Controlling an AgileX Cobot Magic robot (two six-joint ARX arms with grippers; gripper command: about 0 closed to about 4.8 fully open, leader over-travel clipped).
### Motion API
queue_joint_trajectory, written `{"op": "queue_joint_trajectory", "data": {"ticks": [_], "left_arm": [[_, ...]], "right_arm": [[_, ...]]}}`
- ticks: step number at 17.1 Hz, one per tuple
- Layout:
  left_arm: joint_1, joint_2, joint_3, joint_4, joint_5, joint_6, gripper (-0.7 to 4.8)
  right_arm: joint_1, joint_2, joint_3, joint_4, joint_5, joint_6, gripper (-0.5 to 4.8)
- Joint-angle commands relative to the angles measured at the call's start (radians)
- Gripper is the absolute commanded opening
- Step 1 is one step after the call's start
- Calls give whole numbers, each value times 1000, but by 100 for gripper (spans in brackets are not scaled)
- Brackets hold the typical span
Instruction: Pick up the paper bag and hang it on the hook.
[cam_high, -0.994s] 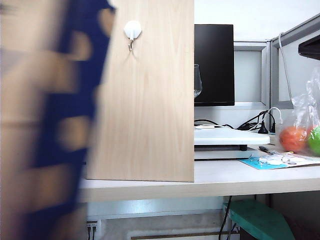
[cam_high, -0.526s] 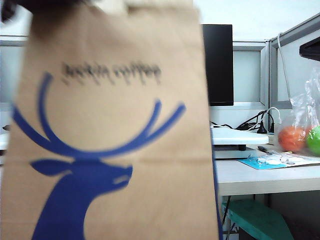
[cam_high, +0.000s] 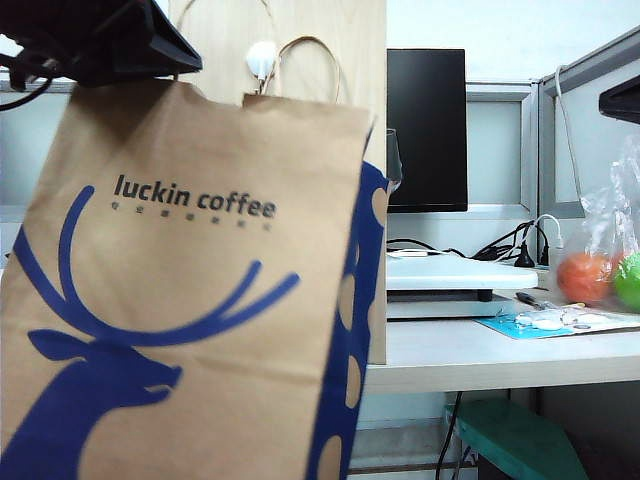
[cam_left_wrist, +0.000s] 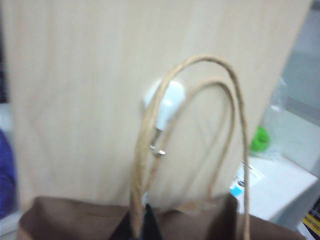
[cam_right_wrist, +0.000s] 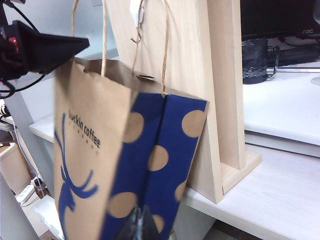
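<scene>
1. Kraft paper bag (cam_high: 190, 290) is hanging off the desk edge from the left hand (cam_left_wrist: 142, 227), clamped on the top rim, handles beside the hook (cam_left_wrist: 159, 150).
2. Suggest lifting the loop over the hook tip before lowering.
3. Right hand (cam_right_wrist: 140, 225): idling, grip empty.

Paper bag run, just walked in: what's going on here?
The left tool, shut on the rim of the paper bag, holds it up in front of the wooden board. The handle loops stand right by the hook, but whether one is over it cannot be told. The right tool is only partly in view, beside the bag, holding nothing that shows.
</scene>
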Motion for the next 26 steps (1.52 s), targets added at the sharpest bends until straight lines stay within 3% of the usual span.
{"op": "queue_joint_trajectory", "data": {"ticks": [1,2,5,9,16,26], "left_arm": [[-3,-6,5,18,106,-52,-6],[-9,-6,5,16,138,-83,-6],[-55,-14,4,3,74,-86,-6],[-59,-48,3,-39,79,-83,-6],[-57,-16,3,-81,-202,68,-6],[-57,137,4,-58,-209,50,-6]], "right_arm": [[0,0,-7,13,2,-1,-1],[0,0,-7,13,2,-1,-1],[0,0,-7,13,2,-1,-1],[0,0,-7,13,0,-1,-1],[0,0,-7,13,0,-1,-1],[0,0,-7,13,1,-1,-1]]}}
